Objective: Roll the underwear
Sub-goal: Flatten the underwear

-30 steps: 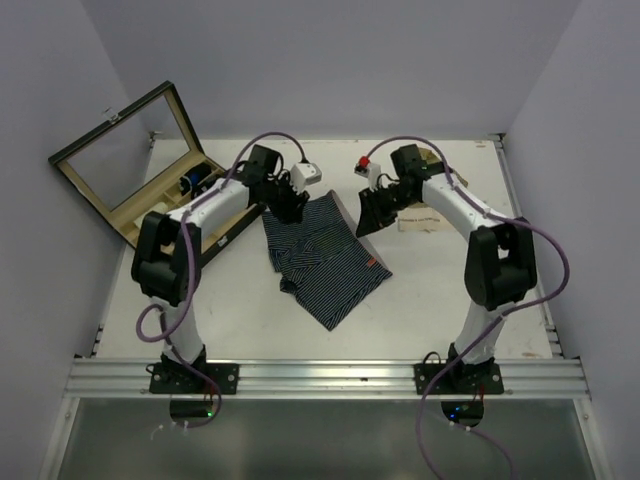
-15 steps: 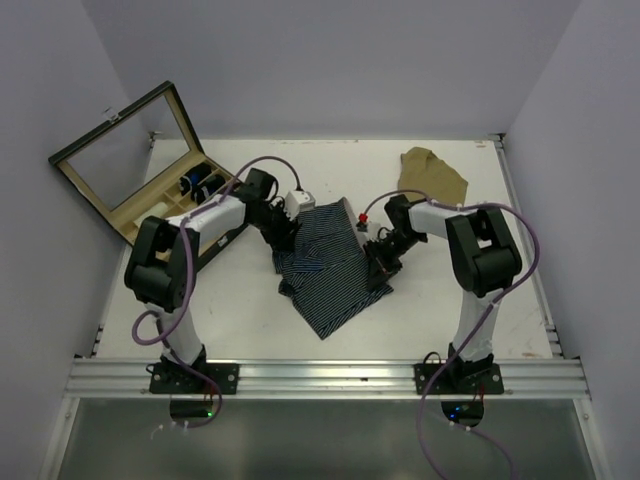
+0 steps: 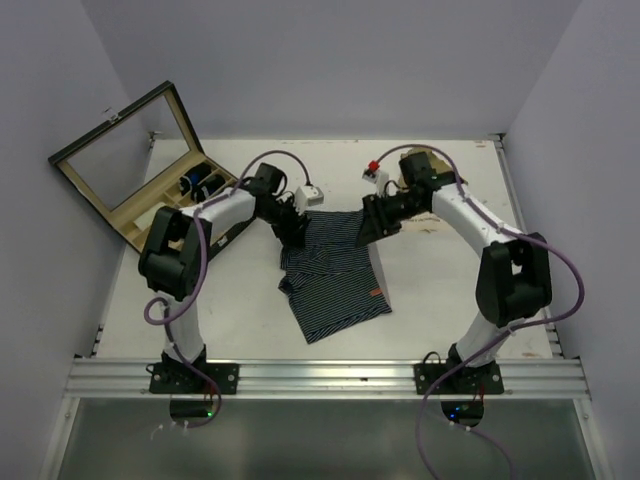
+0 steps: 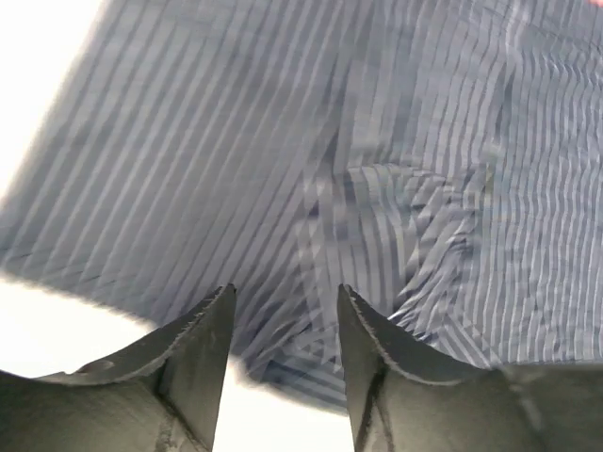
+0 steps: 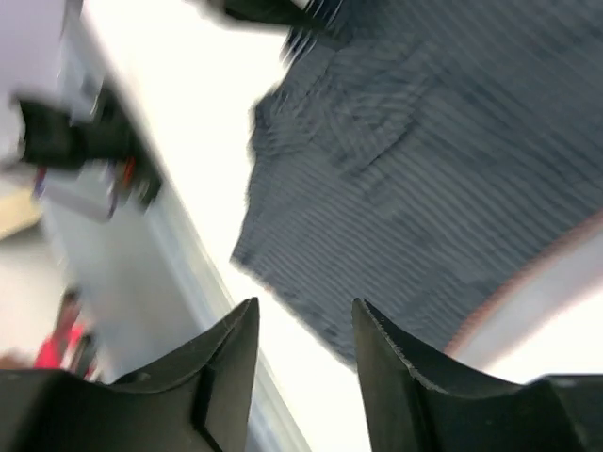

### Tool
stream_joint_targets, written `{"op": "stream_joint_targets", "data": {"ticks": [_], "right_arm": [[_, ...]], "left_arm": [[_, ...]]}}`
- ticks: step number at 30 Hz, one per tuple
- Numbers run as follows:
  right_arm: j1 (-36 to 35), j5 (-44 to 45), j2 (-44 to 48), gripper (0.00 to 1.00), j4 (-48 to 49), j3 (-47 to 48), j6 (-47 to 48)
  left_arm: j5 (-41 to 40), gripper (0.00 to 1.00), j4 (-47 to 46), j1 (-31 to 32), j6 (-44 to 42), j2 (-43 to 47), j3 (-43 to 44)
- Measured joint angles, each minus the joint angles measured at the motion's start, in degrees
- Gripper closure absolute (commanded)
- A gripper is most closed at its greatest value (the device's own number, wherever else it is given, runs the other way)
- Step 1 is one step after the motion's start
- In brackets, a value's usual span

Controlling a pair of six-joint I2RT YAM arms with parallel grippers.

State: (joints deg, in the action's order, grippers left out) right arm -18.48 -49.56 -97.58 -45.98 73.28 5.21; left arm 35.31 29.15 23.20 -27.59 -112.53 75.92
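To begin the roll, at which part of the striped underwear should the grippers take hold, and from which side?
Probably the far edge, near its two corners. The striped underwear lies flat on the table, slightly creased, so only an edge can be pinched. The left gripper and right gripper are open over that edge, so each could descend from above onto one corner.

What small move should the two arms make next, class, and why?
Probably lower both grippers onto the far edge of the underwear and close on it. It lies spread and unrolled, and the left gripper and right gripper hover open near that edge, holding nothing.
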Motion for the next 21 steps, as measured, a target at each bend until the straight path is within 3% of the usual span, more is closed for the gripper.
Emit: {"op": "stream_joint_targets", "data": {"ticks": [4, 9, 15, 21], "right_arm": [[5.0, 6.5, -6.2, 0.4, 2.0, 14.3, -1.4], [5.4, 14.2, -18.4, 0.38, 4.2, 26.8, -2.3], [5.2, 20.2, -28.7, 0.23, 4.4, 31.4, -2.8], [5.2, 21.7, -31.5, 0.29, 4.5, 31.6, -3.3]], "left_arm": [[-2.1, 0.47, 1.0, -5.4, -0.8, 1.0, 7.3], [-5.6, 0.48, -1.0, -7.6, -1.8, -0.4, 18.0], [-7.6, 0.49, -3.4, -6.7, -0.3, -7.2, 21.0], [-9.2, 0.49, -3.4, -6.7, 0.6, -12.6, 20.9]]}}
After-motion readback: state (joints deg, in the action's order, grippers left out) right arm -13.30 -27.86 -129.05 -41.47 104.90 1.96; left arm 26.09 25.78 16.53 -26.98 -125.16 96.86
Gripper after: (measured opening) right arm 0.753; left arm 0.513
